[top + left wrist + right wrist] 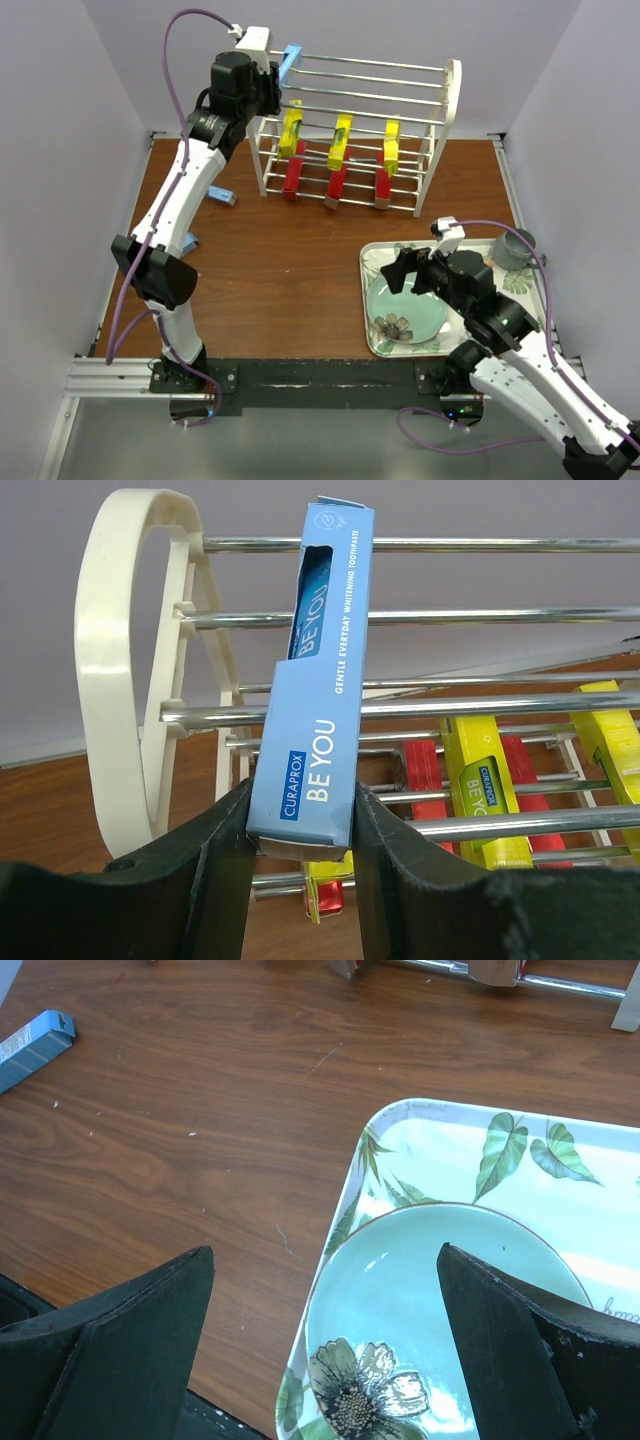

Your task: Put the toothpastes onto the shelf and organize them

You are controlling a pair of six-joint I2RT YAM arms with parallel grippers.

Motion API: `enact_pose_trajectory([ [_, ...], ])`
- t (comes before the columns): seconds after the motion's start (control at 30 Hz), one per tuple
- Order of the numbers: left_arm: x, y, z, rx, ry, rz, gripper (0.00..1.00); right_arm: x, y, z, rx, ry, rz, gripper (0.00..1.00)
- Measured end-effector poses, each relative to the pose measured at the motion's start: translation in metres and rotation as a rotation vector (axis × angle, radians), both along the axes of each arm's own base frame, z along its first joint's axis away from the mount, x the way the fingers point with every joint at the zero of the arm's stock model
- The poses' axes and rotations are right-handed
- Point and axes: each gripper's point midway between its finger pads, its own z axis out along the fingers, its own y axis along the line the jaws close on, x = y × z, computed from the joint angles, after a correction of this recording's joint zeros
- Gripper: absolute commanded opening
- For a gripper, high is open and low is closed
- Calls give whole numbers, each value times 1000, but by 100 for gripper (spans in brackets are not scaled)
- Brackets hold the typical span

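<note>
While the left jaws stand clamped on the lower end of a blue box (322, 660), its long axis runs up and away from them, crossing the upper rungs at the left end of the shelf (110, 660). Farther right, the right jaws hang wide apart and empty over the tray (450, 1130), well apart from the shelf.

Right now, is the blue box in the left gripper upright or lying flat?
Lying flat, slightly tilted: the left gripper clamps the blue box at its bottom end, in front of the shelf.
</note>
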Motion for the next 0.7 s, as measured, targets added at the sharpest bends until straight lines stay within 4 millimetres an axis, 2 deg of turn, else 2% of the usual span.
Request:
enact_pose_trajectory([
  [0.33, 4, -5, 0, -69, -10, 13, 36, 0, 0, 0, 2, 1, -1, 98],
  [0.7, 4, -7, -3, -106, -3, 16, 54, -1, 0, 3, 15, -4, -4, 98],
])
